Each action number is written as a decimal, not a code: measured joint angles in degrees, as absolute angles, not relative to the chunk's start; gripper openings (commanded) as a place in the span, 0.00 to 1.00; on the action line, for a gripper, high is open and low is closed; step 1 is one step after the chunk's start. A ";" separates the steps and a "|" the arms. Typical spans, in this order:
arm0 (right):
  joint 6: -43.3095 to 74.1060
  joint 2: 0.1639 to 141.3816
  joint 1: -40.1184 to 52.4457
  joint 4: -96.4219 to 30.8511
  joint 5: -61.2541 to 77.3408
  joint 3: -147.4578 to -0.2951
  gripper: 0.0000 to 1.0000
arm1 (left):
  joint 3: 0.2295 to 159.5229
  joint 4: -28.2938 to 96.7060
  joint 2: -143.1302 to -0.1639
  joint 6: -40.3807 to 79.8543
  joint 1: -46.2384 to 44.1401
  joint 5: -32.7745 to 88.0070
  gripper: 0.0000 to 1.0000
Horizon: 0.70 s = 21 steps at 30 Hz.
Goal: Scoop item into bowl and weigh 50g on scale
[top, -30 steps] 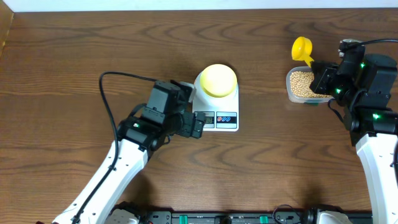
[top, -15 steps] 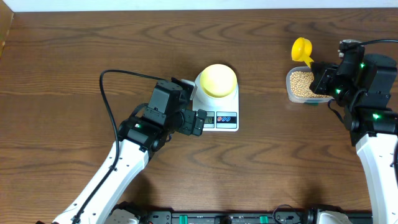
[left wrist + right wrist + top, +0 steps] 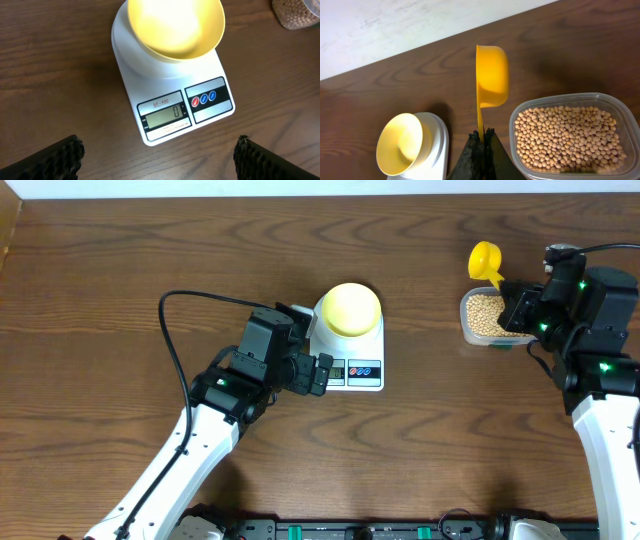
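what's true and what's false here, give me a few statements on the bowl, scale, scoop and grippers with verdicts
1. The bowl sits on the scale. True.
2. The bowl holds beans. False: it is empty; the beans lie in the clear tub.
3. The right gripper is shut on the handle of the yellow scoop. True.
4. The scoop is full. False: it is empty.
5. The left gripper grips the scale. False: it is open, holding nothing.

The scale [image 3: 131, 75] carries "SF-400" above its display [image 3: 165, 116] — the display reads "0"; the red print beneath is illegible
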<state>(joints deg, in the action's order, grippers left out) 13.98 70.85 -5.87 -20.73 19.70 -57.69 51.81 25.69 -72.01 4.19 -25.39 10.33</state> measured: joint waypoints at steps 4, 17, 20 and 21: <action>13.98 70.85 -5.87 -20.91 19.70 -57.69 0.01 | 51.81 25.67 -72.01 4.19 -25.41 10.33 0.98; 13.98 70.85 -5.87 -21.65 19.70 -57.69 0.01 | 51.81 25.65 -72.01 4.21 -25.41 10.33 0.98; 13.98 70.85 -5.87 -21.82 19.70 -57.69 0.01 | 51.81 25.65 -72.01 4.21 -25.39 10.35 0.98; 13.98 70.85 -5.87 -22.04 19.70 -57.69 0.01 | 51.81 25.65 -72.01 4.21 -25.39 10.33 0.98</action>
